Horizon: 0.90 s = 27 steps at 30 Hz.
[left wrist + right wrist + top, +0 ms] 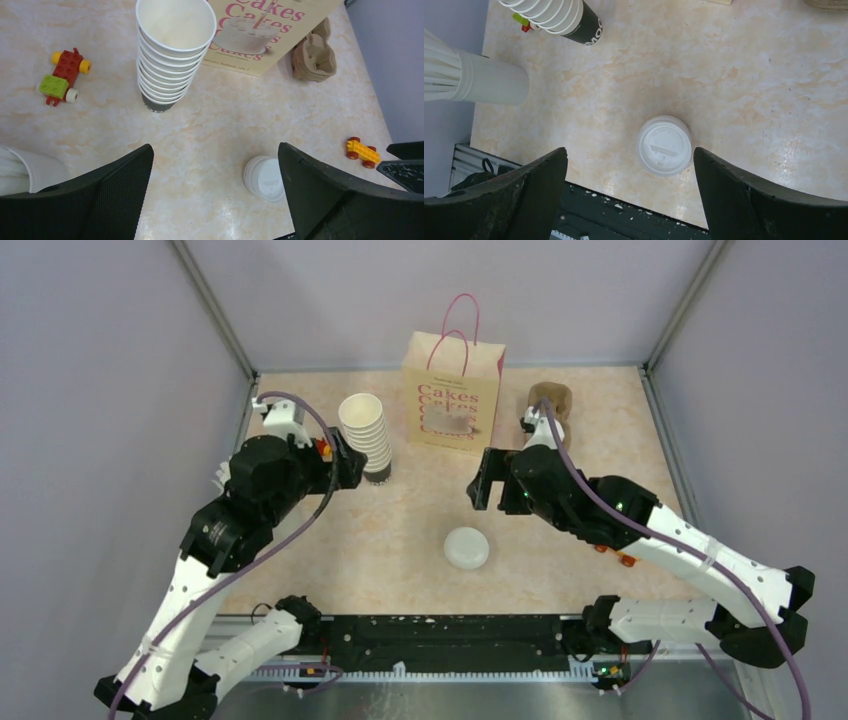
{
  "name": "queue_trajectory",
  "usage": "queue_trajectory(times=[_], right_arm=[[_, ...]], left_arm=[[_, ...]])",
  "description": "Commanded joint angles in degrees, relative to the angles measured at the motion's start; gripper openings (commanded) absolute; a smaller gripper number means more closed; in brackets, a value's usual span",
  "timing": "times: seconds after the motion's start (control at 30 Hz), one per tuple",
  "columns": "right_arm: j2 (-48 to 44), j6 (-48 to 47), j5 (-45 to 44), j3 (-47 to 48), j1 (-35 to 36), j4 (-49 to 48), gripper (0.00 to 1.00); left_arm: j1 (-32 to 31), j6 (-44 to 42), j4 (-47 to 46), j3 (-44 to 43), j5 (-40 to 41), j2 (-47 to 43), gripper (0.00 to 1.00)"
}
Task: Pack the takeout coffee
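A stack of round white lids lies on the table near the front middle. It also shows in the left wrist view (263, 178) and the right wrist view (664, 145). The paper bag (452, 391) printed "Cakes" stands at the back. My left gripper (345, 457) is open and empty beside the stack of lidless cups (367, 435). My right gripper (483, 481) is open and empty, hovering behind the lids and apart from them.
A brown cardboard cup carrier (552, 400) lies right of the bag. A white container of white sticks stands at the left edge. A red and green toy car (64, 75) and a yellow toy car (362, 152) lie on the table.
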State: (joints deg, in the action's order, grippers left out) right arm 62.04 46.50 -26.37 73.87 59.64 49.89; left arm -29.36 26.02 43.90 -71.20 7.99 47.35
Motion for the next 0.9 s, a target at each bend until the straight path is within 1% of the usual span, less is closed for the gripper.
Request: queue_trajectory(times=[0.0,0.2,0.27,0.33,0.37,0.47,0.57,0.63,0.67,0.73,0.8,0.87], right_arm=[[0.38,-1.36,0.20,0.12,0.53,-2.70,0.94],[1.38,-5.43,4.41,0.12,0.50,-6.22,0.94],[2.53,-7.10,6.23,0.83,0.53,-6.61,0.94],[3.53,-7.80,7.28,1.60,0.50,-6.47,0.93],[4.01,-8.02,7.77,1.94,0.54,-6.40,0.93],[4.68,-8.59,9.22,2.29,0.49,-6.79,0.93],[4.62,-9.08,9.80,2.15,0.53,-7.32,0.93],[4.45,-9.75,10.29,1.94,0.49,-8.03,0.93],[4.39,-10.17,10.51,1.71,0.48,-8.47,0.93],[4.24,-10.85,10.88,1.04,0.52,-9.55,0.93],[4.34,-11.27,11.10,0.51,0.49,-10.92,0.93],[4.59,-11.67,11.74,0.33,0.53,-12.46,0.93]], left_arm=[[-0.14,3.20,2.66,-3.61,7.57,3.17,0.99],[0.11,3.41,4.27,-9.42,16.34,9.66,0.98],[0.76,3.15,4.38,-14.04,18.16,12.72,0.95],[2.94,3.16,5.51,-18.85,18.23,16.59,0.92],[4.61,3.16,6.10,-20.86,17.13,18.69,0.91],[12.03,2.55,5.63,-23.59,8.97,23.39,0.83],[17.96,3.07,2.26,-23.77,-0.20,26.53,0.71],[19.04,3.52,0.51,-24.45,-3.48,28.22,0.60],[19.08,3.78,-0.13,-24.96,-4.61,28.99,0.56],[19.08,4.15,-0.83,-25.75,-6.51,30.31,0.54],[19.08,4.30,-0.92,-26.01,-7.68,31.59,0.55],[19.08,4.03,-0.83,-25.80,-10.65,32.94,0.55]])
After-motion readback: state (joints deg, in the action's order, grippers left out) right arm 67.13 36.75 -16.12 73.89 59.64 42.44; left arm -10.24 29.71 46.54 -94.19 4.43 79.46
